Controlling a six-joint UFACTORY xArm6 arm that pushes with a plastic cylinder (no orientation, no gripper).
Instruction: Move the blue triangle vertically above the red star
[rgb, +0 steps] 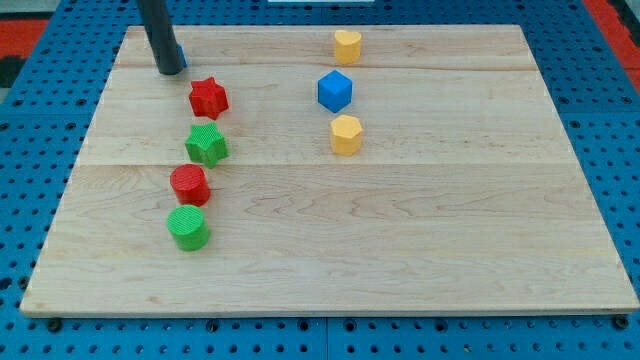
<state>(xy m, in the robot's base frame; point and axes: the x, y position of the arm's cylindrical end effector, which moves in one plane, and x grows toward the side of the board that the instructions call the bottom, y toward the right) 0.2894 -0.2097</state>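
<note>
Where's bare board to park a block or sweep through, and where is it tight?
Free: the whole right side beyond the yellow blocks, the strip along the view's bottom under the green cylinder, and the middle lane between the left column and the blue cube. Crowded: the left column, red star to green cylinder, and the top-left corner, where my tip hides most of a blue block.

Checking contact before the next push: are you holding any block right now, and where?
Nothing held; the rod cannot grip. My tip stands against a mostly hidden blue block, up-left of the red star.

Single raised view, angled down across the whole wooden board (400, 250) (from its near edge).
</note>
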